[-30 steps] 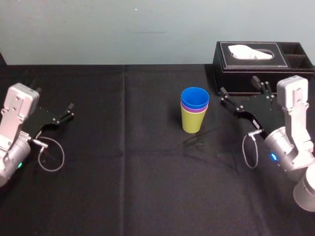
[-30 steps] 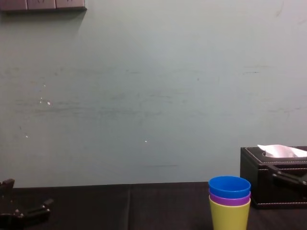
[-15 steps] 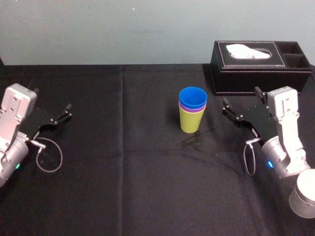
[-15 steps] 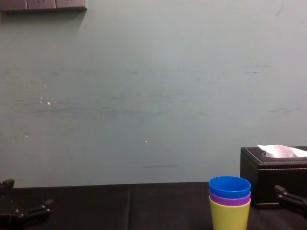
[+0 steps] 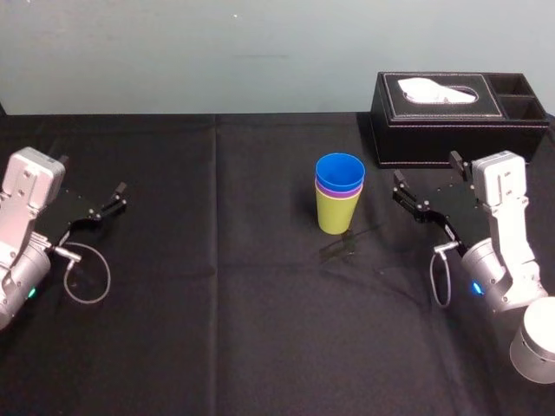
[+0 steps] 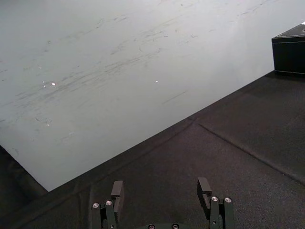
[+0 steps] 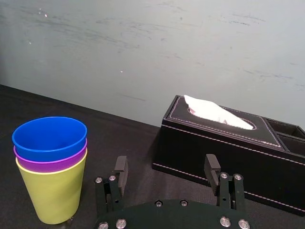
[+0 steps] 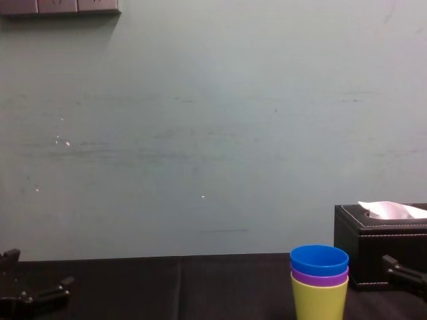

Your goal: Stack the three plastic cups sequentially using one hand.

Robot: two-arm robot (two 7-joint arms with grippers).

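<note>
A: State of the right gripper (image 5: 426,171)?
B: Jaws spread wide, nothing between them. It sits right of centre in the head view, low over the black table (image 5: 260,303). It points up-left toward the tissue box's left end and is apart from the cups. Its wrist view shows the fingers (image 7: 120,168) parted, with the stack at lower left.
A: And the left gripper (image 5: 91,176)?
B: Also spread and empty. It is at the left edge of the head view, mid-height, well apart from the cups.
A: Cups?
B: One upright nested stack, just right of centre in the head view. The yellow-green cup (image 5: 335,217) stands at the bottom on the cloth. The purple cup (image 5: 339,193) sits inside it, only a rim band visible. The blue cup (image 5: 340,172) is on top, mouth open upward. The chest view has the stack at lower right.
A: Surroundings?
B: A black tissue box (image 5: 451,130) at upper right of the head view, white tissue poking out. It is near the stack, not touching. Pale wall (image 5: 217,52) behind.
</note>
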